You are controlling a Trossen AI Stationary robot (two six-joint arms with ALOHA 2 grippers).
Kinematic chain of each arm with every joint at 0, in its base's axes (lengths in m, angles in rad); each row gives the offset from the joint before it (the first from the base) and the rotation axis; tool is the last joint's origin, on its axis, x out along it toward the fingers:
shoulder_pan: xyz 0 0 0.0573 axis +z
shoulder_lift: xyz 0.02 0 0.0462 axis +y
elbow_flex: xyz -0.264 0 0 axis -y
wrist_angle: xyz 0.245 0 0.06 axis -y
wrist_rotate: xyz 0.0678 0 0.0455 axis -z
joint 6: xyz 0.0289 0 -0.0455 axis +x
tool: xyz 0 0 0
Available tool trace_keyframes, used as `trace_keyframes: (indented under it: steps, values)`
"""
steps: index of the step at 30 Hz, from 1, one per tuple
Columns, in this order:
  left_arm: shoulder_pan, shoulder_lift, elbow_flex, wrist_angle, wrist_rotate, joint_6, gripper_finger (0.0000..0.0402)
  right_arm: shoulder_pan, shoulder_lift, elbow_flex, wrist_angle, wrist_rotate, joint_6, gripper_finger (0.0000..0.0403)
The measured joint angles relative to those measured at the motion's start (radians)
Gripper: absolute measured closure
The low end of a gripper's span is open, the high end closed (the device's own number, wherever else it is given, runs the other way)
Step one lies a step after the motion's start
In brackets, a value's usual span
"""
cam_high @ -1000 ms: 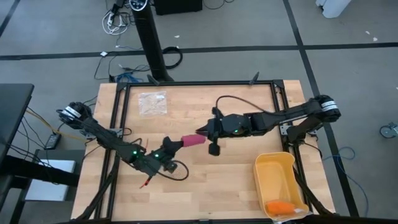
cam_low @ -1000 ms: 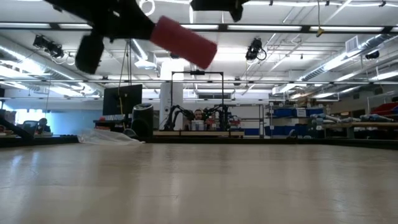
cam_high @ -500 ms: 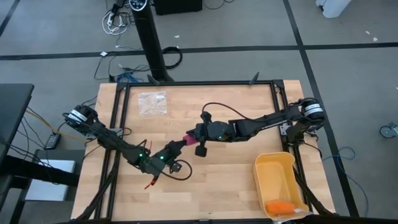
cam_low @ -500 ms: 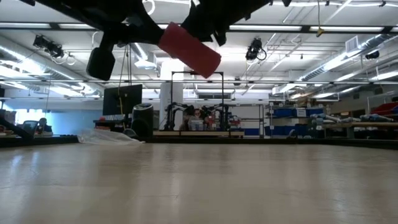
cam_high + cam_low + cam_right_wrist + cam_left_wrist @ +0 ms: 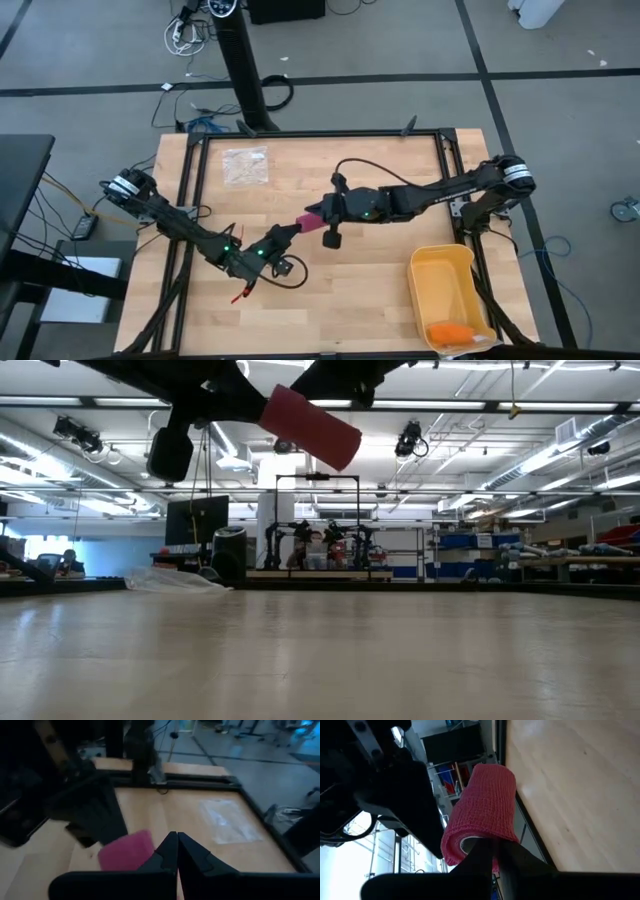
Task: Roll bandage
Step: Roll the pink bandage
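High view: the bandage (image 5: 311,220), rolled into a short pink cylinder, hangs above the middle of the wooden worktop (image 5: 350,300), held up between the two arms. The left hand (image 5: 291,229) comes in from the lower left and is clamped on one end of the roll; its wrist view shows both dark fingers (image 5: 485,854) pressed together over the rim of the open end, one of them reaching into the hollow core. The right hand (image 5: 320,213) reaches in from the right, and its tips meet the other end of the bandage; its wrist view shows its fingers (image 5: 172,851) closed flat against each other, with nothing between them and the pink roll just beside their tips. Low view shows the roll tilted, well clear of the worktop. A clear plastic bag (image 5: 245,166) lies near the far left corner. A yellow bin (image 5: 443,275) at the near right holds a small orange object (image 5: 449,332). No brand, label or writing can be read anywhere.
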Motion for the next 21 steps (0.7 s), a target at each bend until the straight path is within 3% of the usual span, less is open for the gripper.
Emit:
trace_keyframes:
  steps: [5,11,21]
  values:
    - [0.000,0.002,-0.001,-0.011,0.008,-0.001,0.0386,0.001,0.043,0.000,0.003,-0.085,0.012,0.0401]
    - [0.001,0.003,-0.002,-0.008,0.011,-0.010,0.0386,0.003,0.027,0.001,-0.031,-0.085,0.009,0.0400]
    - [0.006,0.000,0.000,-0.002,-0.010,-0.009,0.0386,0.044,-0.054,0.000,-0.208,0.136,0.060,0.0401]
